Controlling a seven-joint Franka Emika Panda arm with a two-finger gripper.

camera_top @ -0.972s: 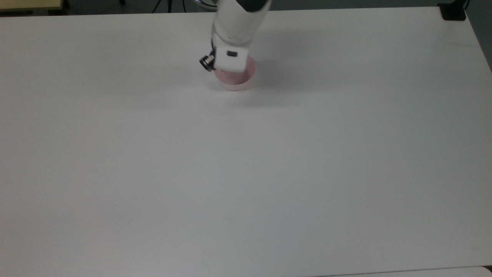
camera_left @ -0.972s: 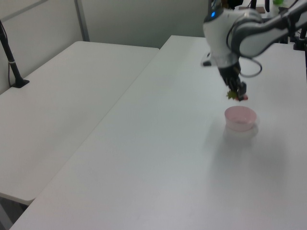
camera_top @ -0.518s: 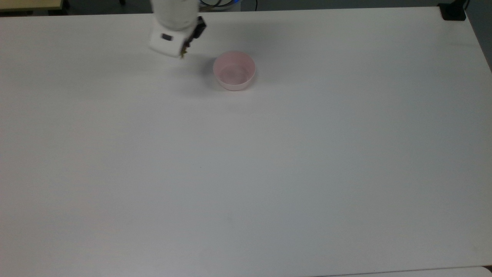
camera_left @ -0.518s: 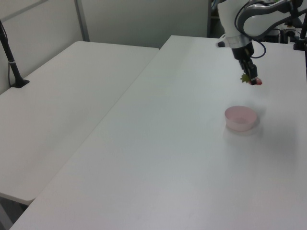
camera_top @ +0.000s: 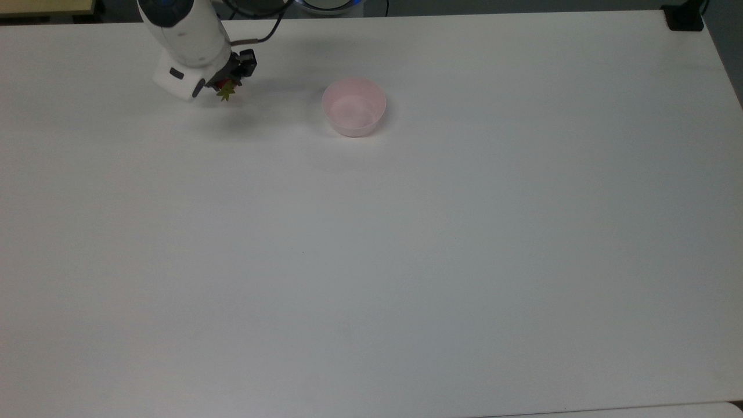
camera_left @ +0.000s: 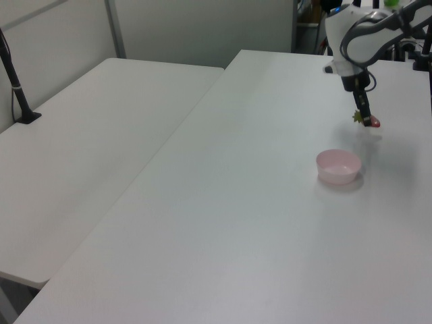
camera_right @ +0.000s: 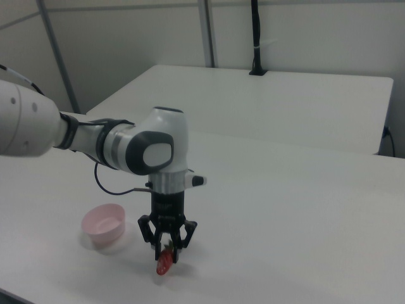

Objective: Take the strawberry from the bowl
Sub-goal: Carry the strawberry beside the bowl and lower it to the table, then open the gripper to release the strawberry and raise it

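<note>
In the top view the strawberry (camera_top: 225,91) is mostly tucked under the white wrist, with just a scrap of red and the green leafy cap peeking out below the gripper (camera_top: 227,87). The right view gives the clear look: the strawberry (camera_right: 166,261) hangs nose-down, pinched between the 2 black fingers (camera_right: 155,242), the jaws partly open around its upper end and the cap hard to make out between them. In the left view the fruit (camera_left: 371,123) is a tiny red dot with a speck of green beside it at the gripper (camera_left: 365,119) tip, clear of the table (camera_left: 223,202). The arm reaches in from the top view's upper left, its upper links cut off by the frame edge; in the right view the gripper (camera_right: 168,250) points straight down from a vertical wrist, the forearm running off the right view's left. The bowl (camera_top: 354,107) sits on the white table (camera_top: 406,244) with nothing in it, well apart from the gripper, off to the top view's right of it. In the right view the bowl (camera_right: 103,225) stands to the right view's left of the hanging strawberry; in the left view the bowl (camera_left: 339,166) lies nearer the camera than the gripper.
</note>
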